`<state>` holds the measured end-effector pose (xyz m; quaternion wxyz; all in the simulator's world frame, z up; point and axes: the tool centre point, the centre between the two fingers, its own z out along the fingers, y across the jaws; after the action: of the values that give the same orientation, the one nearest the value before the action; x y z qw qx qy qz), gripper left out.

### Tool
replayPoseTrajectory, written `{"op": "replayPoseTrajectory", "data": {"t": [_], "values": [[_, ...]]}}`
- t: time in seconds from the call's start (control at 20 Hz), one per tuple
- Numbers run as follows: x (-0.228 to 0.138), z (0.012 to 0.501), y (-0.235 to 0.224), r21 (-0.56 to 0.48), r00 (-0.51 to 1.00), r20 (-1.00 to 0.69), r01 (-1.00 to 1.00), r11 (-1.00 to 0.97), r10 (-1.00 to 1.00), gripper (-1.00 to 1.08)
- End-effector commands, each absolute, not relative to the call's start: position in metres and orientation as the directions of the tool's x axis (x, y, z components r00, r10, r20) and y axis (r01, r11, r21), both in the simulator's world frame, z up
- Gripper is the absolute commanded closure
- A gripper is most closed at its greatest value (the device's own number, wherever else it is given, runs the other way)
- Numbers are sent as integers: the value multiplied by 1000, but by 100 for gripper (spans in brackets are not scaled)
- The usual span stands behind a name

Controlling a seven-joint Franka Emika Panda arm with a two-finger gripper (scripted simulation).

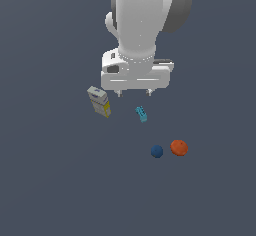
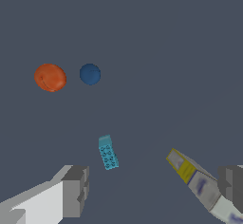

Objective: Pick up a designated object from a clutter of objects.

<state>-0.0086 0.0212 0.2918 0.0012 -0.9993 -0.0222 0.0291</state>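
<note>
Exterior view high, facing arm; wrist view nearer, looking down (both share teal brick (image 1: 141, 114) (image 2: 107, 152)).

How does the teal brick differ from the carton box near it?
The teal brick is one colour, cyan, while the carton is grey, white and yellow. The brick is clearly smaller than the carton. The brick has studs; the carton's faces look flat and printed. Both are oblong, lie on the floor and are untouched by the open gripper.
</note>
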Motion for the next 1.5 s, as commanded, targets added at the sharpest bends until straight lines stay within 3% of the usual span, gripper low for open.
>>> {"op": "replayPoseTrajectory", "data": {"t": [0.0, 0.7, 1.45], "values": [[-9, 291, 23, -3, 997, -61, 48, -999, 48, -92], [-13, 267, 28, -1, 996, -54, 72, -997, 72, -92], [-50, 163, 52, 5, 980, -29, 197, -980, 197, -92]]}}
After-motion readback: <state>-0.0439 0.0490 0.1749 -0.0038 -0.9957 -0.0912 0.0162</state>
